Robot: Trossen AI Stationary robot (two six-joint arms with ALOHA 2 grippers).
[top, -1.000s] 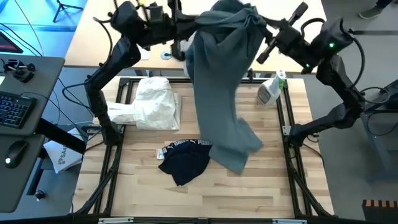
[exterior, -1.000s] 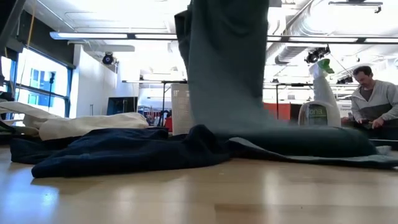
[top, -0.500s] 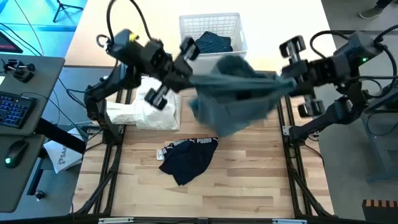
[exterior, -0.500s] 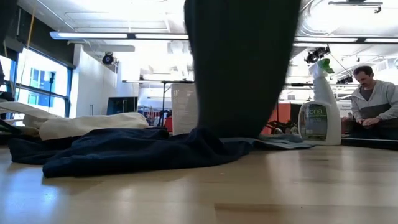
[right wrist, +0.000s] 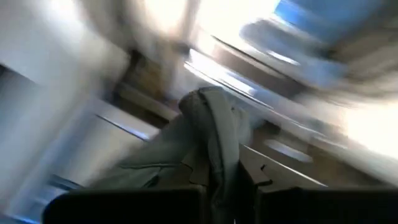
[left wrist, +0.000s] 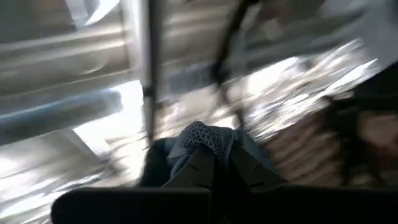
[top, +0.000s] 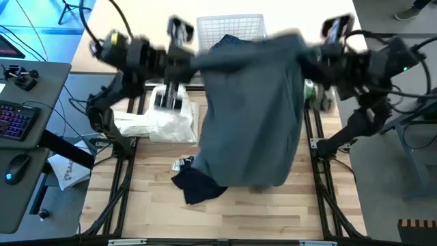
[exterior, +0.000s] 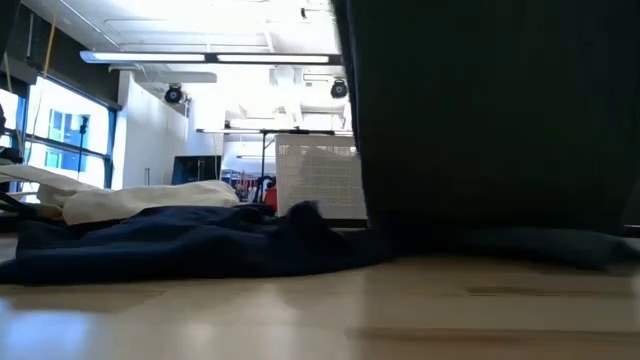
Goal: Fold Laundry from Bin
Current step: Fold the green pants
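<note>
Desk [top: 273,212]: light wood, dark frame rails; landmark for everything below.

Grey-green top [top: 252,116]: largest thing in view, held up above the middle of the desk and spread wide, its lower hem hanging down near the desk surface. In the low view it fills the right side as a dark curtain.

Bin [top: 231,27]: white lattice basket at the far edge of the desk, behind the top; something dark lies inside, mostly hidden.

White cloth [top: 153,123]: bunched on the left part of the desk.

Black piece [top: 198,186]: crumpled on the desk toward its near side, partly under the hanging hem.

Left hand [left wrist: 214,163]: pinched shut on a corner of the top, above the far left of the desk. Right hand [right wrist: 222,169]: likewise clamped on the opposite corner, above the far right.

Step, as judged: the spread-and-lay phase. Next move calls for lowering both corners evenly, keeping the cloth taut, and landing it flat clear of the black piece.
</note>
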